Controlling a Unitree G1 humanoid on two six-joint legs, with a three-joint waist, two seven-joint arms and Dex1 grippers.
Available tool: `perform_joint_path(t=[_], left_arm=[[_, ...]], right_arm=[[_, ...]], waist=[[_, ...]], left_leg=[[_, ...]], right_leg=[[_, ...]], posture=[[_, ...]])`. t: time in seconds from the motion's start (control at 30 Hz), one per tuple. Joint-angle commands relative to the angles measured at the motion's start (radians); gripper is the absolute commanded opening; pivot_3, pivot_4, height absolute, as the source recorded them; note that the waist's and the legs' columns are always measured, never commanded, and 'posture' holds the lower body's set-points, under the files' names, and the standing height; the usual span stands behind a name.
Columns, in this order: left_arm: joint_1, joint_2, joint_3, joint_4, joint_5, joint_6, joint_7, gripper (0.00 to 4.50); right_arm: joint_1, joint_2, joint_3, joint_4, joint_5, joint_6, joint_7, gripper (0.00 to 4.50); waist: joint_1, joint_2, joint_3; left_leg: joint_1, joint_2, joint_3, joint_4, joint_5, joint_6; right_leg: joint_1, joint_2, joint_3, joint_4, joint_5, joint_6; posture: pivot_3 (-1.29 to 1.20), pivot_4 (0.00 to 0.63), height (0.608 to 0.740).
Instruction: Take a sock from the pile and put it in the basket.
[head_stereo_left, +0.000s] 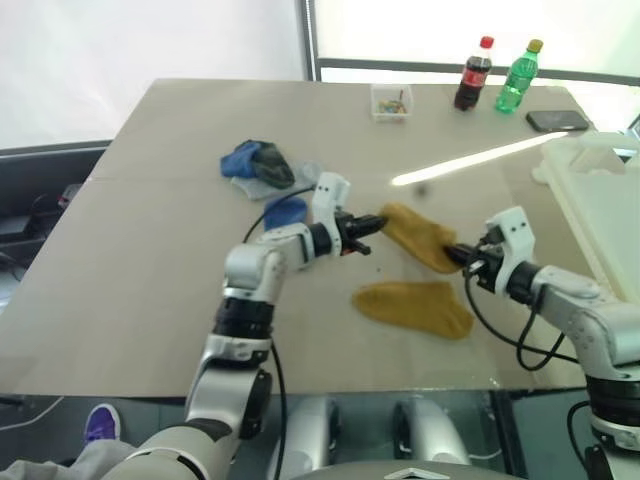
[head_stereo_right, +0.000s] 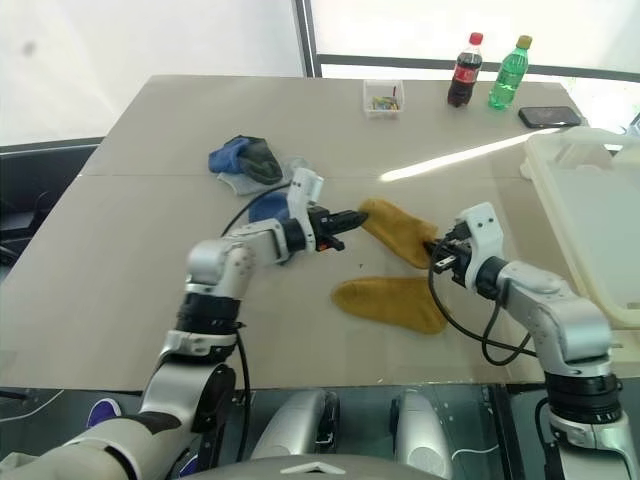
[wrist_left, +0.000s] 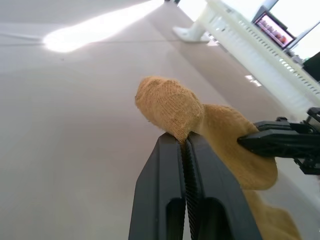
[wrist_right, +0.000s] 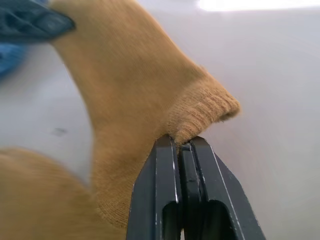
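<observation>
A mustard-yellow sock (head_stereo_left: 418, 235) hangs stretched between my two grippers just above the table. My left gripper (head_stereo_left: 378, 224) is shut on its toe end (wrist_left: 170, 107). My right gripper (head_stereo_left: 452, 254) is shut on its ribbed cuff (wrist_right: 200, 112). A second mustard sock (head_stereo_left: 415, 306) lies flat on the table below them. The pile (head_stereo_left: 258, 164) of blue and dark socks sits behind my left arm, with one blue sock (head_stereo_left: 283, 211) close to the forearm. The white basket (head_stereo_right: 552, 200) stands at the table's right edge, beyond my right gripper.
At the table's far edge stand a small clear box of coloured bits (head_stereo_left: 391, 102), a cola bottle (head_stereo_left: 473, 74), a green bottle (head_stereo_left: 518, 76) and a dark phone (head_stereo_left: 557, 121). A bright sun streak crosses the tabletop toward the basket.
</observation>
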Motion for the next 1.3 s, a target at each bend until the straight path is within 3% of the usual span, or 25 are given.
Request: perform_joint_path(t=[0.03,0.17,0.3,0.5,0.87,0.97,1.17,1.23,1.3], left_arm=[[0.09,0.081,0.093,-0.246,-0.171,0.188,-0.003,0.09],[0.206,0.193,0.122,-0.397,-0.27,0.272,-0.022,0.09],[0.287,0.291,0.043,-0.433,-0.227,0.175,-0.074,0.09],[0.328,0.29,-0.075,-0.395,-0.151,0.071,-0.047,0.09],[0.326,0.238,-0.156,-0.293,-0.087,-0.01,-0.01,0.09],[0.326,0.227,-0.177,-0.265,-0.065,-0.038,-0.01,1.0],[0.319,0.218,-0.194,-0.239,-0.048,-0.065,-0.022,3.7],[0.323,0.221,-0.187,-0.245,-0.045,-0.077,-0.019,4.32],[0.339,0.236,-0.161,-0.266,-0.063,-0.084,-0.033,4.5]], right_arm=[[0.066,-0.055,-0.1,-0.155,0.142,0.059,0.052,0.0],[0.148,-0.101,-0.126,-0.233,0.194,0.08,0.052,0.0],[0.225,-0.109,-0.11,-0.27,0.177,0.049,0.026,0.0],[0.307,-0.112,-0.062,-0.253,0.105,-0.023,0.016,0.0],[0.326,-0.135,0.052,-0.168,-0.031,-0.139,0.043,0.0],[0.333,-0.146,0.093,-0.147,-0.075,-0.168,0.054,0.0],[0.326,-0.169,0.134,-0.098,-0.157,-0.242,0.074,0.0],[0.332,-0.172,0.127,-0.098,-0.165,-0.267,0.086,0.51],[0.341,-0.166,0.104,-0.113,-0.181,-0.303,0.078,1.13]], waist=[[0.002,0.0,0.0],[0.004,0.0,0.0],[0.006,0.0,0.0],[0.007,0.0,0.0],[0.007,0.0,0.0],[0.007,0.0,0.0],[0.007,0.0,0.0],[0.007,0.0,0.0],[0.007,0.0,0.0]], left_leg=[[0.0,0.0,-0.001,0.0,0.0,0.0],[0.0,0.0,-0.002,0.0,0.0,0.0],[0.001,0.0,-0.001,0.0,0.0,0.0],[0.001,-0.001,0.0,0.001,0.0,0.0],[0.001,0.0,-0.001,0.001,0.0,0.0],[0.001,0.0,-0.001,0.001,0.0,0.0],[0.001,0.0,-0.001,0.001,0.0,0.0],[0.001,0.0,-0.001,0.001,0.0,0.0],[0.001,0.0,-0.001,0.001,0.0,0.0]], right_leg=[[0.0,0.0,0.001,0.0,0.0,0.0],[0.001,-0.001,0.001,-0.001,0.0,0.0],[0.001,-0.002,0.002,-0.001,-0.003,-0.004],[0.001,-0.002,0.003,-0.001,-0.003,-0.005],[0.001,-0.001,0.003,-0.002,-0.003,-0.005],[0.001,-0.001,0.002,-0.002,-0.003,-0.005],[0.001,-0.002,0.002,-0.002,-0.003,-0.005],[0.001,-0.002,0.002,-0.002,-0.003,-0.005],[0.001,-0.002,0.002,-0.002,-0.003,-0.005]], posture=[[0.0,0.15,0.729],[0.0,0.15,0.729],[0.0,0.15,0.729],[0.0,0.15,0.729],[0.0,0.15,0.729],[0.0,0.15,0.729],[0.0,0.15,0.729],[0.0,0.15,0.729],[0.0,0.15,0.729]])
